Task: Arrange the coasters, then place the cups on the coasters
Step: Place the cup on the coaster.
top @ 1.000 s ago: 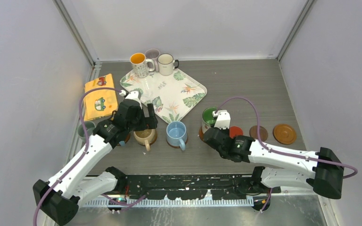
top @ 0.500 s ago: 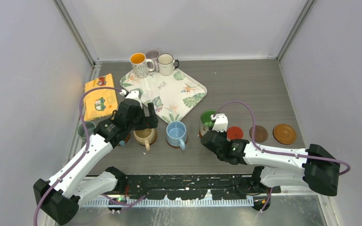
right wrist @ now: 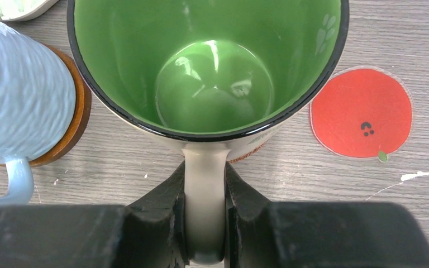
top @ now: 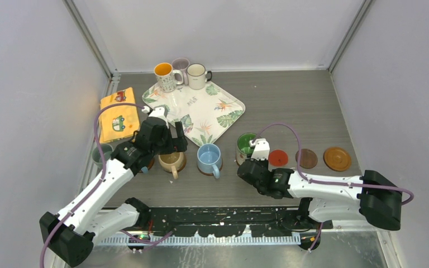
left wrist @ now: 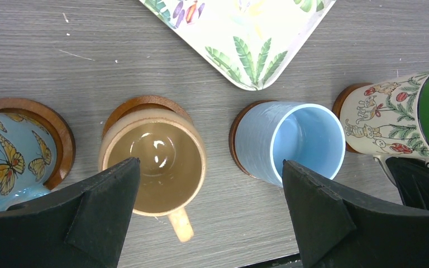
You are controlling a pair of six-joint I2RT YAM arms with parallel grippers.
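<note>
Grey table [top: 290, 95] | right fingers [right wrist: 159, 209] clamp green cup [right wrist: 212, 84] by handle | left fingers [left wrist: 98, 223] apart over tan cup [left wrist: 153, 162]

I see the tan mug [left wrist: 152, 167], blue mug [left wrist: 290, 142] and green mug [right wrist: 212, 72] upright on wooden coasters [left wrist: 145, 102]; red coaster [right wrist: 361, 113] bare.

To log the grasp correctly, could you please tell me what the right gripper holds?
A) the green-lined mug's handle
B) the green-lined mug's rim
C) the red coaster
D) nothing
A: the right wrist view shows the right gripper shut on the handle of the green-lined mug.
</note>
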